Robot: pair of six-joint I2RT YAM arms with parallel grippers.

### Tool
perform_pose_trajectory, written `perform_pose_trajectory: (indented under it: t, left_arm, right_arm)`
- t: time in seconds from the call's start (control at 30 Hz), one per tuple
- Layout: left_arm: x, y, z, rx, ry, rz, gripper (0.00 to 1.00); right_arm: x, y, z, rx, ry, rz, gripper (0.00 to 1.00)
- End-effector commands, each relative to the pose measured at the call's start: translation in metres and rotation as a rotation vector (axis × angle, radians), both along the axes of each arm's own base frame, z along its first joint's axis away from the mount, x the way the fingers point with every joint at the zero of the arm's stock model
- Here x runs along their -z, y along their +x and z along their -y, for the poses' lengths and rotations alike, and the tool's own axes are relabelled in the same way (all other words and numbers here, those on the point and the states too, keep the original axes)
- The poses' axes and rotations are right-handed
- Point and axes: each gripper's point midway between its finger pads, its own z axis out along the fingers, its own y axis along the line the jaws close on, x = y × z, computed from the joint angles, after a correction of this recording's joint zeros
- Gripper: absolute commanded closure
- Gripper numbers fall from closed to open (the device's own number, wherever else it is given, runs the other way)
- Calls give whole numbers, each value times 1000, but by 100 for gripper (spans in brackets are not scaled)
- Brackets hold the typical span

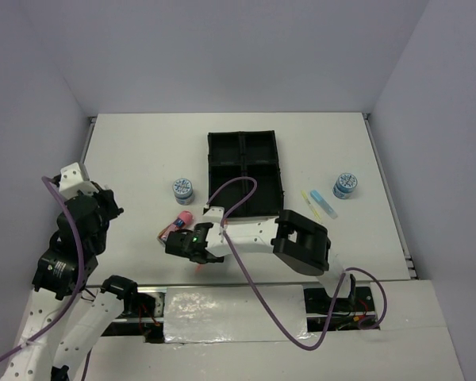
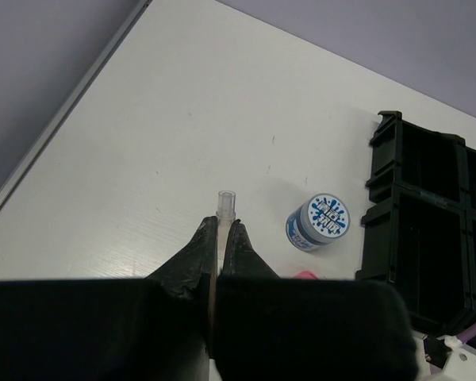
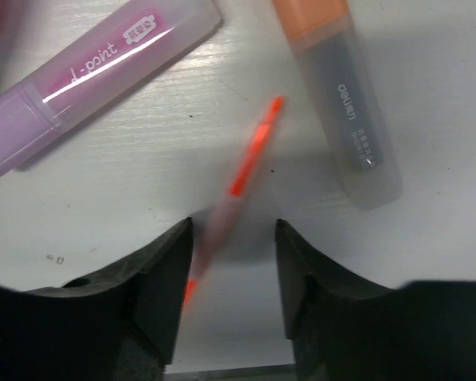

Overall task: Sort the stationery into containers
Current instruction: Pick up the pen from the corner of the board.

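Note:
My right gripper [image 3: 232, 230] is open, low over the table near its front edge. A thin orange pen [image 3: 250, 159] lies between its fingers [image 3: 168, 266], close to the left one. A purple marker [image 3: 95, 75] and an orange marker [image 3: 341, 95] lie just beyond. My left gripper [image 2: 222, 226] is shut on a thin pen with a clear tip [image 2: 225, 200], held above the table's left side. The black four-compartment tray [image 1: 209, 171] stands mid-table. A blue-and-white jar [image 1: 182, 190] and a pink tube [image 1: 182, 220] lie left of it.
A second blue-and-white jar [image 1: 345, 185] lies right of the tray, with a yellow marker [image 1: 308, 200] and a blue marker [image 1: 324, 204] beside it. The right arm [image 1: 301, 242] reaches leftward across the front of the table. Walls enclose the table.

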Motion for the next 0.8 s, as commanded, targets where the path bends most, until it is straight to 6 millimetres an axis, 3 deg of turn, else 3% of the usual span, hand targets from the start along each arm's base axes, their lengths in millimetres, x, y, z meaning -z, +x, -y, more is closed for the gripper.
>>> perform_pose_trajectory:
  t: [0.0,0.17,0.27,0.3,0.33,0.43,0.53,0.63,0.67,0.7,0.73,0.77]
  left_arm:
    - [-11,-1,-4,-13,12,42,100]
    - [-9,-2,-5,-19,15,37,100]
    - [-8,0,-5,-23,19,28,100]
    - [-8,-1,-6,-26,19,28,100]
    - [-7,0,-5,-25,20,25,100]
    - [-7,-1,-7,-34,19,24,100]
    - [-7,-1,-9,-49,19,21,100]
    - [-6,1,-7,-41,20,6,100]
    - [-6,1,-6,-35,18,6,100]
    - [-7,2,0,-6,7,8,100]
    - [-8,4,4,24,8,17,100]
    - [-9,6,9,48,-3,23,100]
  right_arm:
    - [8,-11,-4,-2,41,-44,49]
    - [8,-17,-9,-37,92,-62,78]
    - [5,-19,-5,-44,95,-59,83]
    - [3,-20,-3,-39,101,-60,100]
    - [6,-23,5,-25,87,-69,100]
    - [-2,-25,4,-81,137,-62,100]
    - [-32,-25,-22,-226,279,-26,100]
    - [-80,-22,-39,-459,360,96,100]
    - [-91,-19,-35,-480,377,138,100]
    - [-127,-12,-26,-484,441,222,100]
    - [-119,-10,-5,-530,401,258,100]
    - [-135,-4,-2,-535,454,309,100]
